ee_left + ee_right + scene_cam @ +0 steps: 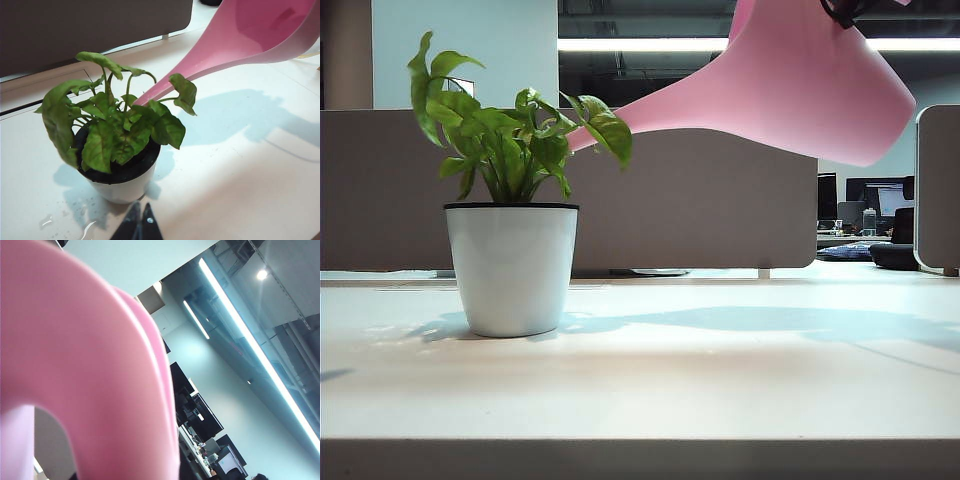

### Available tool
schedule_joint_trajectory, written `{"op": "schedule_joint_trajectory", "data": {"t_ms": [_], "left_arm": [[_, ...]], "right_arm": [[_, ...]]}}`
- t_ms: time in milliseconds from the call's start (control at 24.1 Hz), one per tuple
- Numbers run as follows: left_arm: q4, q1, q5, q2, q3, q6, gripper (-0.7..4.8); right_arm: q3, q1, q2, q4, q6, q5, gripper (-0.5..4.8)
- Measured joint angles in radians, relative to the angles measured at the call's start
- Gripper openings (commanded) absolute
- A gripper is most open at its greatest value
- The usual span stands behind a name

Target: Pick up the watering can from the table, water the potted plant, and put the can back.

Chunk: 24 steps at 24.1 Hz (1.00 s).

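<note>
We've got the watering can up in the air over the table, tipped so its spout pokes into the leaves of the potted plant. The right jaws sit out of frame above it, clamped on the handle, judging by the pink curve filling the right wrist view. The left gripper hovers well away from the pot, jaws pinched together, holding nothing. The can looks like light, stiff, slick plastic, so we'd keep hold at the hooked handle. No labels or writing anywhere we can read.
</note>
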Motion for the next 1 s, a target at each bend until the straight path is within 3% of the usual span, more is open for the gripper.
{"op": "schedule_joint_trajectory", "data": {"t_ms": [332,457,665,997], "left_arm": [[0.000,0.000,0.000,0.000,0.000,0.000,-0.07],[0.000,0.000,0.000,0.000,0.000,0.000,-0.07],[0.000,0.000,0.000,0.000,0.000,0.000,-0.07],[0.000,0.000,0.000,0.000,0.000,0.000,-0.07]], "right_arm": [[0.001,0.000,0.000,-0.001,0.021,0.005,0.43],[0.001,0.000,-0.002,-0.022,0.139,0.083,0.43],[0.000,-0.001,-0.004,-0.084,0.249,0.106,0.43],[-0.009,-0.012,-0.005,-0.104,0.323,0.128,0.43]]}}
